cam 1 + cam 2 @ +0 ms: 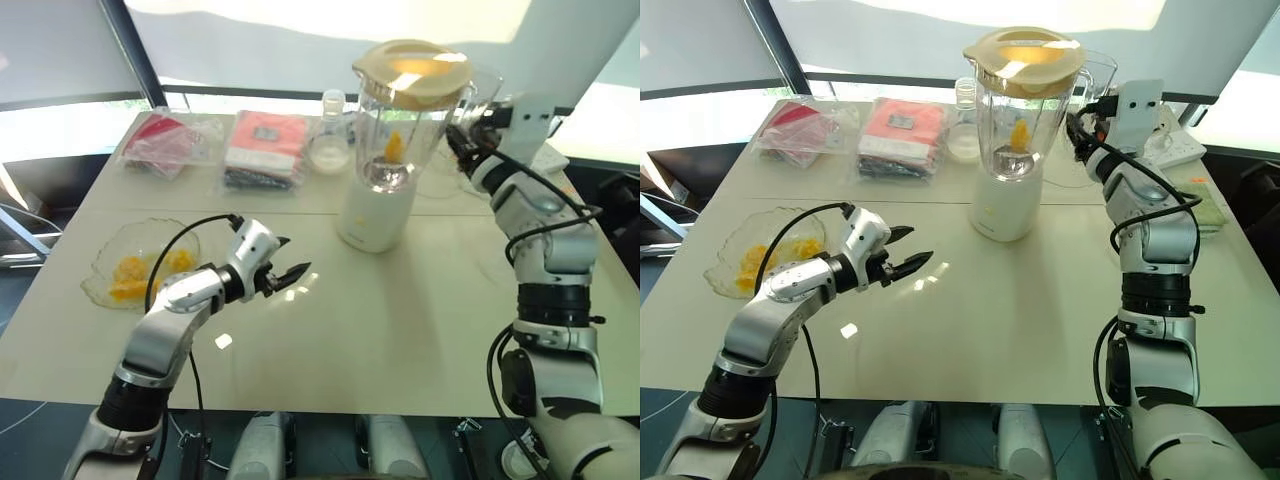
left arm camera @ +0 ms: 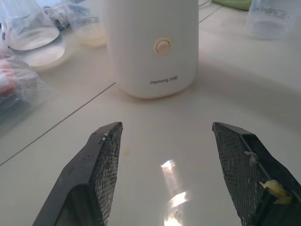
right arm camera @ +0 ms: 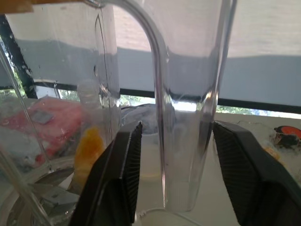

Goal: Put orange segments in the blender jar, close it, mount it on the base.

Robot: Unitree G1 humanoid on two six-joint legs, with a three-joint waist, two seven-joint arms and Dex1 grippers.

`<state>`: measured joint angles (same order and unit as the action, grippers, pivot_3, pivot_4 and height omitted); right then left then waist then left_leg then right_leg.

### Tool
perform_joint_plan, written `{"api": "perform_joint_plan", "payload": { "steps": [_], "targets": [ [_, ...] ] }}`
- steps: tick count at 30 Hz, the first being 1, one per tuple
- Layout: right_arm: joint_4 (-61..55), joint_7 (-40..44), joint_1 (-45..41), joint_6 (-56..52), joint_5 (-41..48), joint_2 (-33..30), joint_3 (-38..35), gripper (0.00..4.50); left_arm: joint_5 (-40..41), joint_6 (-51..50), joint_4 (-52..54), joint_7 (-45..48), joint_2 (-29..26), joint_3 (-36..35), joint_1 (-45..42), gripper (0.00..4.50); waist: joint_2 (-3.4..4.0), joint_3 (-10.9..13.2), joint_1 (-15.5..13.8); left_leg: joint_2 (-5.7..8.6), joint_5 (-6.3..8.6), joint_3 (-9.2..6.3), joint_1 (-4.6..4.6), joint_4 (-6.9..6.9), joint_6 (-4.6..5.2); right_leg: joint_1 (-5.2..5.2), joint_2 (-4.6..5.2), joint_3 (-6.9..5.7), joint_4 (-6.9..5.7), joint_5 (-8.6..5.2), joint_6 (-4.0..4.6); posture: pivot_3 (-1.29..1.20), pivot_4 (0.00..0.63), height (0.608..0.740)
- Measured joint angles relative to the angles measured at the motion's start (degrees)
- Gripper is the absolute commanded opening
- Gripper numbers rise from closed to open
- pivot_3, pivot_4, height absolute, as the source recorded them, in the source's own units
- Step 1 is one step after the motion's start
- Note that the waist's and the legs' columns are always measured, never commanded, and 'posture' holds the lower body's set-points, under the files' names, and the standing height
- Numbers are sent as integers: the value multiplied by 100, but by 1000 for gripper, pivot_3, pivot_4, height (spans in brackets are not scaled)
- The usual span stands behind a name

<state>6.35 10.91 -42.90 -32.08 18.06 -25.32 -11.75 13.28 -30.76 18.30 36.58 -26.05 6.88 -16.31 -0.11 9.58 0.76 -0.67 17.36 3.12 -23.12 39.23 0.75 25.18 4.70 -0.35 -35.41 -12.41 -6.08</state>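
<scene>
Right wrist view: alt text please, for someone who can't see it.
The right pincer is open, its two black fingers flanking the clear handle of the blender jar without gripping it. An orange segment shows through the jar wall, with red packets blurred behind.

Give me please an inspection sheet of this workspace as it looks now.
Surface: cream table, bare at front.
Job's things: clear plastic blender jar, cream lid on, mounted on white cylindrical base; orange segments in wavy glass bowl, one inside jar.
Clutter: plastic packets, clear flask.
Grippers: left gripper open, empty; right gripper open around jar handle.
Cables: black cable on left arm.
Surroundings: windows behind.
</scene>
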Motion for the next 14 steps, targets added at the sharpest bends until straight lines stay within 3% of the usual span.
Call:
{"api": "perform_joint_plan", "payload": {
  "steps": [1,7,14],
  "targets": [
    [-1,-17,24,-15,-12,-4,-7,4397,20,-23,-12,1,19,-3,0,3174,0,0,0,0,0,0,0,0,0,0,0,0,0,0,0,0,150,740],
    [-819,-154,808,-273,-76,-29,-109,4458,509,-421,-17,-64,247,-337,-58,3174,-1,0,-7,-2,0,-6,-2,-1,0,1,-2,-1,-1,0,0,0,150,740],
    [-3439,152,3595,-792,601,109,-655,4458,744,-570,44,-23,118,-463,86,3174,-1,-3,-38,1,1,-17,0,0,1,-11,-1,-2,7,-1,-1,0,150,740]
  ]
}}
